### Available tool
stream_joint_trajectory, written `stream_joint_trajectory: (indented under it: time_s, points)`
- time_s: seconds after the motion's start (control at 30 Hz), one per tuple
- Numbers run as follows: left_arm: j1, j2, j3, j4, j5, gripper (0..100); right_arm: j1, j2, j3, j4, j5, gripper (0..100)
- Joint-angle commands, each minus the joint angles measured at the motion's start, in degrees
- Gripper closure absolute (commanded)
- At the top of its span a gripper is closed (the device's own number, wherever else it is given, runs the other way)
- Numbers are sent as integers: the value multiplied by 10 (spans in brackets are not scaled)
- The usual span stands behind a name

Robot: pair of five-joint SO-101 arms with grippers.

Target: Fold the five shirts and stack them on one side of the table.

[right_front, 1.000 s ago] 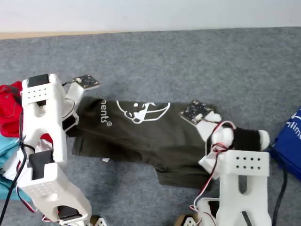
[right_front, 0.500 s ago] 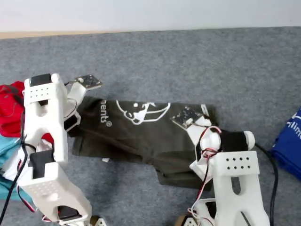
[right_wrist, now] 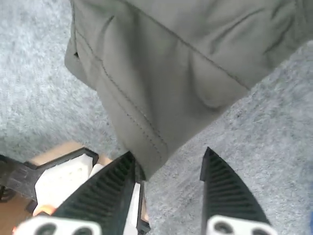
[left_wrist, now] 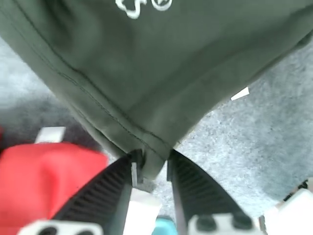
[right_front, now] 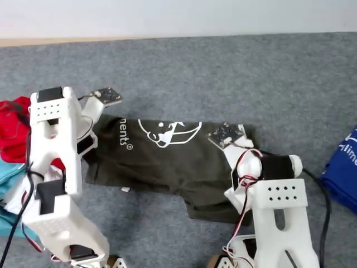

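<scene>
A dark olive shirt [right_front: 167,159] with white print lies flat in the middle of the grey table, partly folded. In the left wrist view my left gripper [left_wrist: 150,164] is opening around the folded edge of the olive shirt [left_wrist: 171,73]. That edge is the shirt's left end in the high view, beside the left arm [right_front: 56,145]. My right gripper [right_wrist: 168,159] stands open at the shirt's right end. A hemmed corner of the shirt [right_wrist: 161,63] reaches between its fingers and rests against one of them. The right arm [right_front: 273,190] stands over the shirt's near right corner.
A red shirt [right_front: 11,131] and a teal one [right_front: 8,178] lie bunched at the left edge behind the left arm. A blue shirt [right_front: 343,164] lies at the right edge. Bare grey table [right_front: 223,78] stretches beyond the olive shirt to the back wall.
The right arm has shifted left and in over the shirt's right end. The left arm has stayed nearly still, its gripper now opening at the shirt's edge.
</scene>
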Motion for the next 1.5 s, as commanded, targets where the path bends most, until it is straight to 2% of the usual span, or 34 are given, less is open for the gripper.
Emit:
stream_joint_trajectory:
  time_s: [0.0, 0.27, 0.57, 0.73, 0.87, 1.0, 1.13, 1.2, 1.27, 1.47]
  points:
    - [15, -83, -15, 18, 4, 897, 0, -13, -77, 15, -6, 801]
    - [17, -182, -15, 17, 5, 848, 0, -13, -183, 48, -6, 801]
    - [20, -191, -1, 16, 5, 850, 0, -13, -189, 48, -6, 800]
    - [17, -191, 8, 5, 10, 852, 0, -7, -190, 44, -20, 724]
    - [11, -191, 8, -50, 88, 852, 0, 17, -188, -29, -69, 720]
    - [11, -190, 26, -146, 222, 853, 7, 89, -188, -143, -118, 727]
    - [11, -191, 73, -217, 335, 930, 15, 190, -188, -244, -131, 850]
    - [11, -191, 90, -227, 354, 987, 18, 242, -192, -284, -131, 936]
    - [11, -191, 100, -224, 357, 993, 19, 286, -194, -320, -130, 996]
    - [7, -193, 109, -224, 358, 994, 20, 397, -245, -349, -134, 982]
